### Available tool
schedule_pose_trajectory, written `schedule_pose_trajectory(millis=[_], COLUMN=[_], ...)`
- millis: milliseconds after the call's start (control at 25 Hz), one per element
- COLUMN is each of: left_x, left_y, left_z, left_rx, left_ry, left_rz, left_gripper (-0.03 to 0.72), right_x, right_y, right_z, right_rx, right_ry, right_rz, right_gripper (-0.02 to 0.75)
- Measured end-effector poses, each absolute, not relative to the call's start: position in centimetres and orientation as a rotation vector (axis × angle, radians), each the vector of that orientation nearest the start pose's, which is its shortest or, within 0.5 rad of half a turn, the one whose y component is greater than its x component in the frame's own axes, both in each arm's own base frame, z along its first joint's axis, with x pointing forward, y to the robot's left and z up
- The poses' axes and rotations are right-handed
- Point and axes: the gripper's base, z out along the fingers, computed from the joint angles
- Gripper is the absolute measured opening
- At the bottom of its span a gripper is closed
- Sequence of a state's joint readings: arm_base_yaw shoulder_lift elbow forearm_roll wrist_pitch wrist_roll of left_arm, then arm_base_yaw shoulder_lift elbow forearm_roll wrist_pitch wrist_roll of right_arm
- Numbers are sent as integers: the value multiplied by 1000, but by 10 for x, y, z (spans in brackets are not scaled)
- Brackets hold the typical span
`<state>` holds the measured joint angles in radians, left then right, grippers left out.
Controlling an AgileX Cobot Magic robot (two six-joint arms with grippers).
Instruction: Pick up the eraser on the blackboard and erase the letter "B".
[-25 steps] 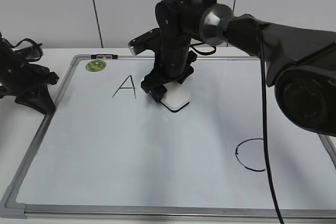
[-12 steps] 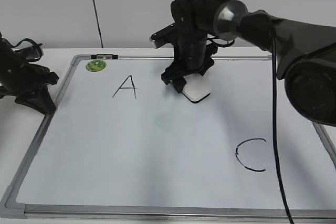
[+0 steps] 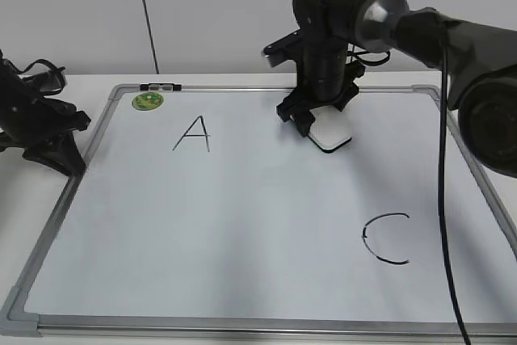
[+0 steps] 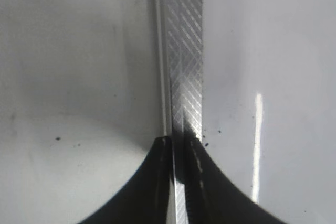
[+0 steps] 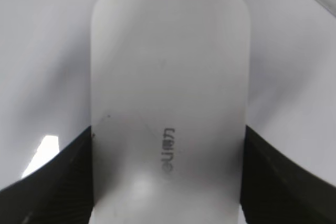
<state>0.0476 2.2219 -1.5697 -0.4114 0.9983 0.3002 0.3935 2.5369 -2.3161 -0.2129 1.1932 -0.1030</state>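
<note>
Gripping eraser (image 3: pixel 331 133), right gripper (image 3: pixel 317 123) shifted toward 3 o'clock across blackboard (image 3: pixel 242 224); "B" no longer visible, judged erased. Left gripper (image 4: pixel 176 182) fingers closed.

Even, bright room light from above; shadows stay soft. The blackboard (image 3: pixel 242 232) shows only a faint sheen from outside, but a sharp white glare streak up close on the left wrist. The eraser (image 5: pixel 168 108) looks softly blurred, dim toward its near end.
</note>
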Motion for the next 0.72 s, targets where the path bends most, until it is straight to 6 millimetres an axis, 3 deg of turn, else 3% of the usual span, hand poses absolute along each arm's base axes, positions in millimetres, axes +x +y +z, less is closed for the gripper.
schedule_pose_trajectory(millis=[160, 360, 520, 640, 720], left_x=[431, 431, 431, 431, 431], left_y=[-10, -10, -10, -10, -10], left_z=[123, 123, 123, 123, 123], left_rx=[46, 47, 47, 48, 48], left_ry=[3031, 3031, 3033, 3033, 3033], left_rz=[-518, -516, -517, -517, -517], left_gripper=[34, 34, 34, 34, 34], right_x=[491, 483, 472, 461, 451], right_y=[183, 174, 162, 149, 134], right_z=[170, 238, 277, 288, 285], right_rx=[-782, -717, -670, -648, -626], right_ry=[2753, 2647, 2598, 2624, 2680], right_rz=[-258, -216, -198, -182, -174], right_gripper=[534, 534, 534, 534, 534])
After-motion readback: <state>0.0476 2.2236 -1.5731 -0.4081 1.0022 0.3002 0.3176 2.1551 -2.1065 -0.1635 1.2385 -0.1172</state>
